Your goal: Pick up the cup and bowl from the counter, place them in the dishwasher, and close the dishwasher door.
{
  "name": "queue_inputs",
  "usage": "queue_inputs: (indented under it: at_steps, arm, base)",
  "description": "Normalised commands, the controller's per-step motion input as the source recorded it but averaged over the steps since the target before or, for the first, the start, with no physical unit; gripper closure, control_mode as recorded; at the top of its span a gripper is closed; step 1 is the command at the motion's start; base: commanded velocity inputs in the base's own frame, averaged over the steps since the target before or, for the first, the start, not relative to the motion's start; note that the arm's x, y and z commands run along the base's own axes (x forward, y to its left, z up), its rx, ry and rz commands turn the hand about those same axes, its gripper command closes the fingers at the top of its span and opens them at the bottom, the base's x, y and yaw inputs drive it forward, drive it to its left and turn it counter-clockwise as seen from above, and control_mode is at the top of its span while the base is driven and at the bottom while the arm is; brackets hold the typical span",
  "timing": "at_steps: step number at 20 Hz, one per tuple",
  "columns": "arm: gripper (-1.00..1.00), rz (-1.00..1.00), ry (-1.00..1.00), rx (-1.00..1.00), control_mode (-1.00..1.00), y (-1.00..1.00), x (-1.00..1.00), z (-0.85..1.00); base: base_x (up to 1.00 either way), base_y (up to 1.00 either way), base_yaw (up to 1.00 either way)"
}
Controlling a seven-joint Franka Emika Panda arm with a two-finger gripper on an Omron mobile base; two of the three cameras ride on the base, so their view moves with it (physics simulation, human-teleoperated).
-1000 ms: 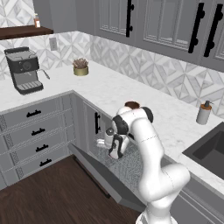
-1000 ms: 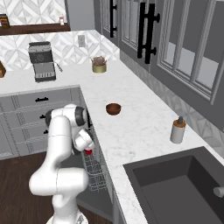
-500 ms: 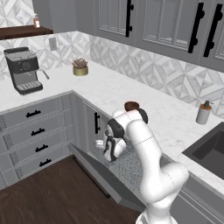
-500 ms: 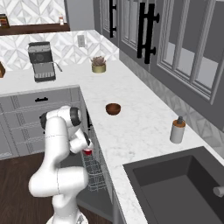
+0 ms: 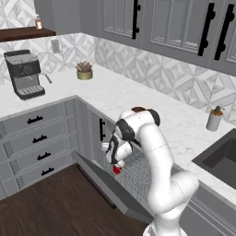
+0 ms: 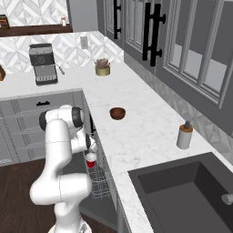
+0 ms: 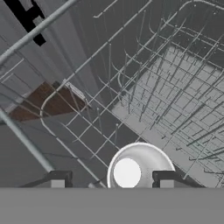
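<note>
Red cup (image 6: 91, 160) among rack wires (image 7: 175, 96)

Text on coffee machine (image 5: 24, 73): none readable
Text on soap bottle (image 6: 184, 135): none readable
Text on cup (image 6: 91, 159), under the gripper (image 6: 91, 150): none readable
Text on dishwasher (image 5: 133, 170): none readable
Signs, brands, numbers elsewhere: none readable

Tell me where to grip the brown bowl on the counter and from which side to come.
Grip the bowl by its rim, one finger inside and one outside, coming straight down from above. It sits upright and open on the counter, low and wide, with nothing close beside it, so probably any part of the rim is free.
</note>
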Motion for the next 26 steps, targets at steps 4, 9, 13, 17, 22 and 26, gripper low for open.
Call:
queue_inputs:
  at_steps: [4, 9, 13, 17, 22, 26]
  arm:
    - [-1.0, 0.03, -0.01, -0.01, -1.0, 0.11, -0.19, 0.91]
    - [-1.0, 0.06, -0.03, -0.06, -1.0, 0.42, -0.3, 1.0]
    - [-1.0, 0.08, -0.03, -0.08, -1.0, 0.37, -0.36, 1.0]
    - [-1.0, 0.05, -0.02, -0.05, -1.0, 0.17, -0.4, 1.0]
    - [-1.0, 0.04, 0.0, -0.01, -1.0, 0.01, -0.46, 1.0]
    - [-1.0, 0.05, 0.0, 0.0, -1.0, 0.0, -0.26, 1.0]
  base:
    - [0.0, 0.0, 0.0]
    - [0.0, 0.0, 0.0]
    - [0.0, 0.0, 0.0]
    - [0.0, 0.0, 0.0]
    - [0.0, 0.0, 0.0]
    - [0.0, 0.0, 0.0]
